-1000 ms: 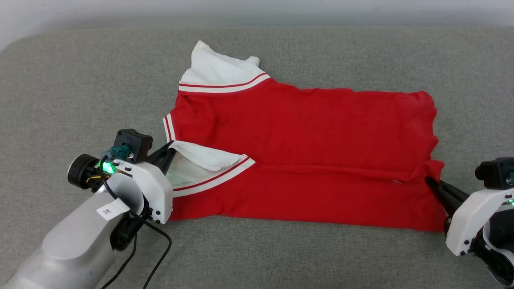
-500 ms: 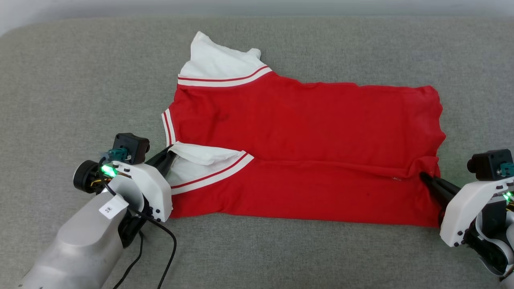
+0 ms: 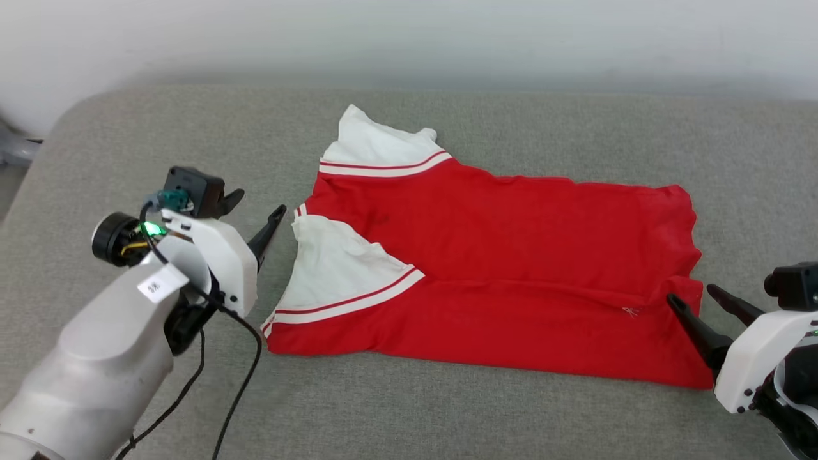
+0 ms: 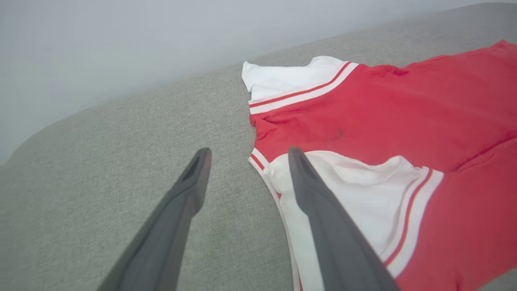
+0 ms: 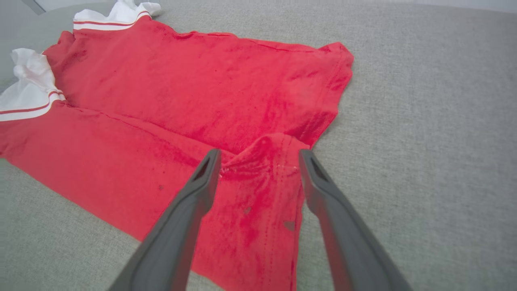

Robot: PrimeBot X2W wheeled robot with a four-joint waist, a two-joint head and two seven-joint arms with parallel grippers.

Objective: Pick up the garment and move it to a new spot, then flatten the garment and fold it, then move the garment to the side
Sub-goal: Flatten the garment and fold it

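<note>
Left claw [image 3: 261, 200] gapes beside folded red, white-sleeved garment [image 3: 511, 255].

Garment [image 3: 498, 255] lies flat mid-table [image 3: 447, 421], long axis running left-right. Its near long edge is folded over onto its middle. Far sleeve [image 3: 377, 144] is at garment's far-left corner; near sleeve [image 3: 332, 268] lies on garment's left end. Left pincer [image 3: 261, 200] is just left of garment, beside near sleeve, apart from it. Right pincer [image 3: 691, 292] is at garment's right end, fingers either side of the fold ridge there. Wall [image 3: 409, 38] is behind garment, past table's far edge.
</note>
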